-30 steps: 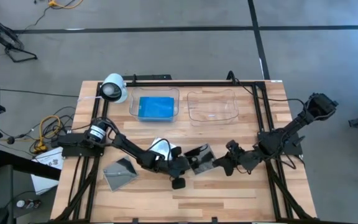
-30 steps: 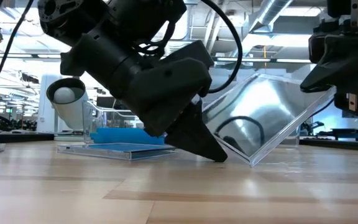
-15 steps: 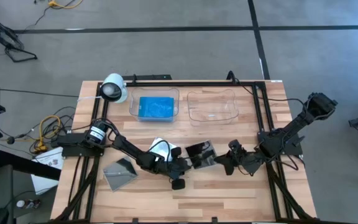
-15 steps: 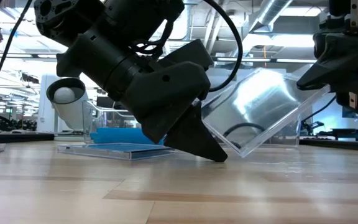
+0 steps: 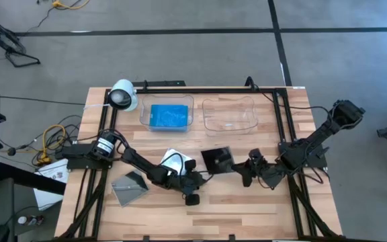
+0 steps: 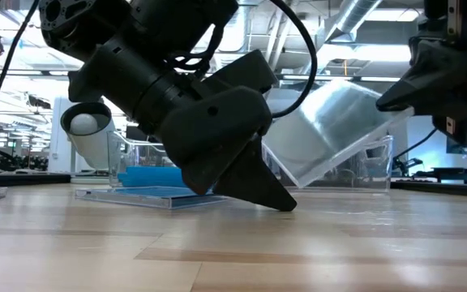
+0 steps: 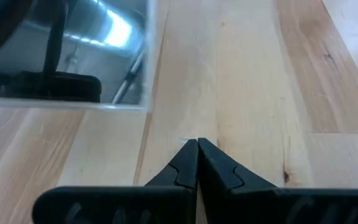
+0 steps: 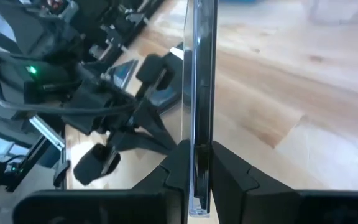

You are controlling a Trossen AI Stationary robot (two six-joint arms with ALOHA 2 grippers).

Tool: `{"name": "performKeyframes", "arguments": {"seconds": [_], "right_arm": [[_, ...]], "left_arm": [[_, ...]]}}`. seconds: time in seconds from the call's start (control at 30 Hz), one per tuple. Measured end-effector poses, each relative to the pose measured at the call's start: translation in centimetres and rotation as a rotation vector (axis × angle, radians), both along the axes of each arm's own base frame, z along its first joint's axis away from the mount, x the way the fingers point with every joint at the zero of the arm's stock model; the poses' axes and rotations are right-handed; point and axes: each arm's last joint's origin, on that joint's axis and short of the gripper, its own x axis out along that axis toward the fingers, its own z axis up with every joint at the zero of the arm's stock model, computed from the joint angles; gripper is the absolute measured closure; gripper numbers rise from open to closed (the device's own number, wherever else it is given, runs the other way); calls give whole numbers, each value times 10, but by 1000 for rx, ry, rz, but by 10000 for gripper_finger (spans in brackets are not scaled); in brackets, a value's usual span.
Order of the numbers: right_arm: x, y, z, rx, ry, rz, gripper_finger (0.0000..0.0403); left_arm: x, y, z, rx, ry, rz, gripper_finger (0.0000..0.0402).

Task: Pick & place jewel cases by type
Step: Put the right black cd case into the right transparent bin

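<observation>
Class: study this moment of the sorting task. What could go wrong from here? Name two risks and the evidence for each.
1. The right gripper pinches the clear jewel case only by one edge, tilted above the table; it might slip or twist out.
2. The shut left gripper rests on the table close under the lifted case; the two could collide as the case moves.

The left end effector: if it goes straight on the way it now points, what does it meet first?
Probably the table. The left end effector is shut and slants down, its tip already at or near the wood. The clear jewel case lies to one side of that line.
</observation>
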Motion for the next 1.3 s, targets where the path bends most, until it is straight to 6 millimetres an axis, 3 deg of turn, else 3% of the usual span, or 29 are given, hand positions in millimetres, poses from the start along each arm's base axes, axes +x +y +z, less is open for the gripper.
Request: {"name": "performKeyframes", "arguments": {"seconds": [0.43,0.7,1.0,1.3], "right_arm": [[-11,-13,37,-133,-153,-52,364],[-27,-33,61,-213,-212,-123,365],[-34,-64,75,-258,-221,-196,372],[-37,-97,73,-247,-151,-280,366]], "left_arm": [[-2,-6,0,3,-16,-6,402],[-2,-6,0,-3,-18,-11,402],[-2,-10,0,3,-37,-20,401],[1,-30,8,142,-78,-85,401]]}}
